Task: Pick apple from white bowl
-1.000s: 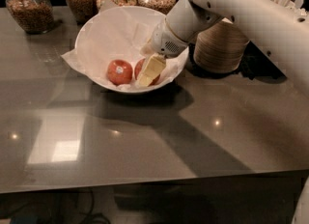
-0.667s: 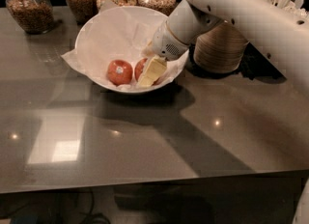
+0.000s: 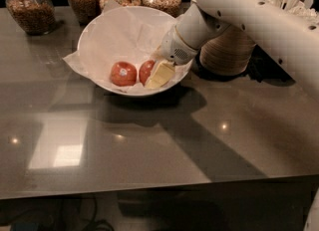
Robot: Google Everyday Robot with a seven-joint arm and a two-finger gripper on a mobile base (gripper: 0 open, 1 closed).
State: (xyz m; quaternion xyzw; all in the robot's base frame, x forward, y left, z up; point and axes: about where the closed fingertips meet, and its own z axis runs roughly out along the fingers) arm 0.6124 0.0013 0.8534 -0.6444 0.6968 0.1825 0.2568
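Observation:
The white bowl (image 3: 99, 41) with its crinkled paper liner stands at the back of the table, left of centre. Two apples lie in it. The apple (image 3: 145, 70), red-orange, sits on the right and is partly hidden by my gripper. The round red apple (image 3: 122, 73) with a pale sticker lies to its left. My gripper (image 3: 156, 76) reaches down into the bowl's right side from the white arm (image 3: 239, 11) and rests right against the right-hand apple, with its cream tip in front of that apple.
Several glass jars (image 3: 33, 8) of brown grains stand along the back edge behind the bowl. A stack of beige disposable bowls (image 3: 227, 51) stands just right of the white bowl, under my arm. The table's front edge (image 3: 149, 187) runs across the foreground.
My gripper has shifted slightly to the right inside the bowl, so a little more of the right-hand apple shows. Both apples and the bowl stay where they were.

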